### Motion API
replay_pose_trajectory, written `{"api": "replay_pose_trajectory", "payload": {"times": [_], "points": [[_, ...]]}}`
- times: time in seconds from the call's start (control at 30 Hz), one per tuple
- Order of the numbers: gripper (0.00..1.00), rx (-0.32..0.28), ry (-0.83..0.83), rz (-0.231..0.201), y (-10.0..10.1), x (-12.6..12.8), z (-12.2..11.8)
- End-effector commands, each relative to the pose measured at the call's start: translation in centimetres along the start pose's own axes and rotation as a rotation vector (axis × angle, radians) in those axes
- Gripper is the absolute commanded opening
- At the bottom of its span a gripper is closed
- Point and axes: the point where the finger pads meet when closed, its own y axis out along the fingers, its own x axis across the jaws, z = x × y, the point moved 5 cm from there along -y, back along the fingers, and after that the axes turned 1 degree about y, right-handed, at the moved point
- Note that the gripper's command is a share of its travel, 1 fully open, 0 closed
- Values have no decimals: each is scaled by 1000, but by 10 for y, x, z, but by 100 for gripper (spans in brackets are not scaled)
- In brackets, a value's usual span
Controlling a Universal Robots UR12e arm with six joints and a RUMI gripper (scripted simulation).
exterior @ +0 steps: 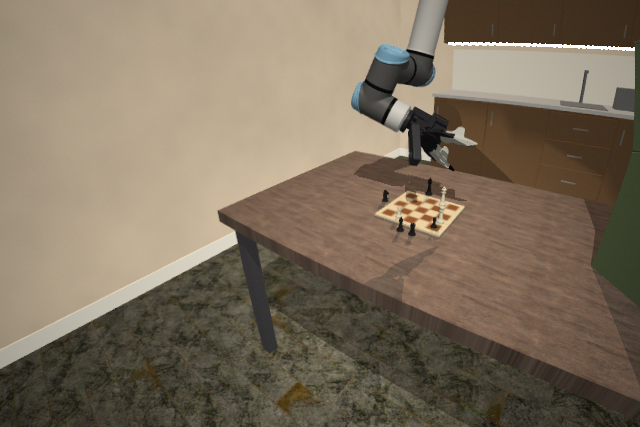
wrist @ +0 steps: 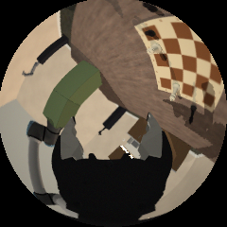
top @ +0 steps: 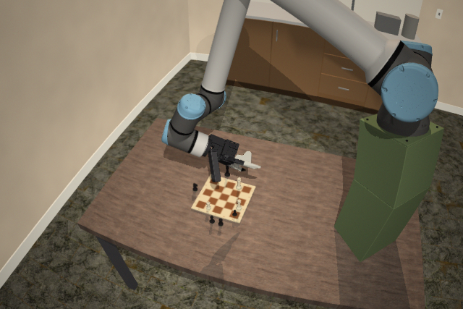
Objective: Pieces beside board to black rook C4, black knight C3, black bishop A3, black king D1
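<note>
Nearest, two black pieces (top: 215,220) stand on the bench (top: 149,200) just off the board (top: 223,200)'s front edge; another (top: 194,187) waits beside its left edge, a fourth (top: 226,172) behind it. Above the board's far corner hangs the pincer (top: 244,163), spread wide and empty. Descending there risks toppling the tall white piece (top: 238,182).

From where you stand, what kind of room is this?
Probably a kitchen or break room: brown cabinets with drawers under a pale counter, a sink and tap, and more cabinets above. In the middle, a wooden table bears a small chessboard.
</note>
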Motion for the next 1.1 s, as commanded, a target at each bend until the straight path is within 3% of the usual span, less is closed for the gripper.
{"api": "replay_pose_trajectory", "payload": {"times": [0.0,1.07], "points": [[100,0,0,-1,-1,0,0],[100,16,20,-6,-7,-2,-5]]}}
